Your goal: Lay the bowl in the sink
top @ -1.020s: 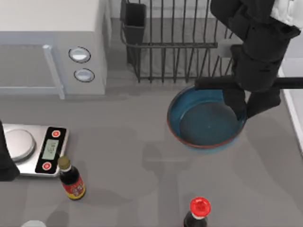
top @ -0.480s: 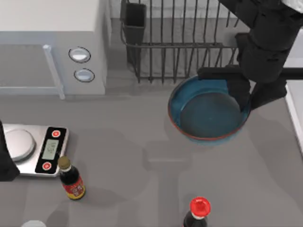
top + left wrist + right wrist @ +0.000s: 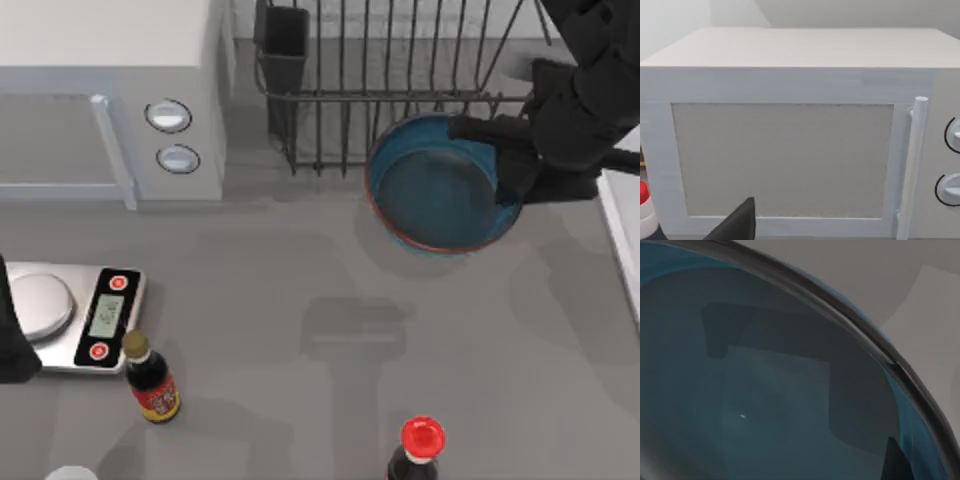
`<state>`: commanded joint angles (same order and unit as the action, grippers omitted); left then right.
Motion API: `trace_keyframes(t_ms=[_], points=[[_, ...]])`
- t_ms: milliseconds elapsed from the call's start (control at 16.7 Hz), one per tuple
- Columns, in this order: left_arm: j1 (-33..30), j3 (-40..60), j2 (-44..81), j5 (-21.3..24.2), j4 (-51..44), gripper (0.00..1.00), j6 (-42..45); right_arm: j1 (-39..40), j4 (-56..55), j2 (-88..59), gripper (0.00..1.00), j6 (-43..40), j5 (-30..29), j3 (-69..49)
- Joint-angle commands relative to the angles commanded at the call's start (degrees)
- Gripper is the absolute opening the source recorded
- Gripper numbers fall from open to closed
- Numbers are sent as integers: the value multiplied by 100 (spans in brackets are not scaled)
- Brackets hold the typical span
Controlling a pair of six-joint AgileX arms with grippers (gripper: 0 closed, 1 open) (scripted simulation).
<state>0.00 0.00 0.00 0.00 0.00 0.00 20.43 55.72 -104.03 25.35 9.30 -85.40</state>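
The deep blue bowl (image 3: 435, 190) with its reddish-brown rim hangs tilted above the grey counter, just in front of the dish rack. My right gripper (image 3: 520, 185) is shut on the bowl's right rim. In the right wrist view the bowl's teal inside (image 3: 765, 390) is seen close up, with its rim curving past. The sink (image 3: 618, 225) shows as a white rim strip at the table's right edge, a little right of the bowl. My left gripper (image 3: 10, 340) is parked at the far left beside the scale.
A black wire dish rack (image 3: 380, 90) stands right behind the bowl. A white microwave (image 3: 110, 90) fills the back left, also facing the left wrist camera (image 3: 790, 150). A scale (image 3: 70, 315), a brown sauce bottle (image 3: 152, 380) and a red-capped bottle (image 3: 420, 445) stand toward the front.
My right gripper has carried the bowl up off the counter, toward the back and right, closer to the rack and the sink. The left arm has not moved.
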Motion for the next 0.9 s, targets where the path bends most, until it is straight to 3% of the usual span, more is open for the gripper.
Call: trace_keyframes(t_ms=[600,900], points=[[0,0,0,0,0,100,0,-2502,-6433,705,0,-1303,1359,3362],[0,0,0,0,0,100,0,-3835,-8868,1208,0,-1946,1741,4501]])
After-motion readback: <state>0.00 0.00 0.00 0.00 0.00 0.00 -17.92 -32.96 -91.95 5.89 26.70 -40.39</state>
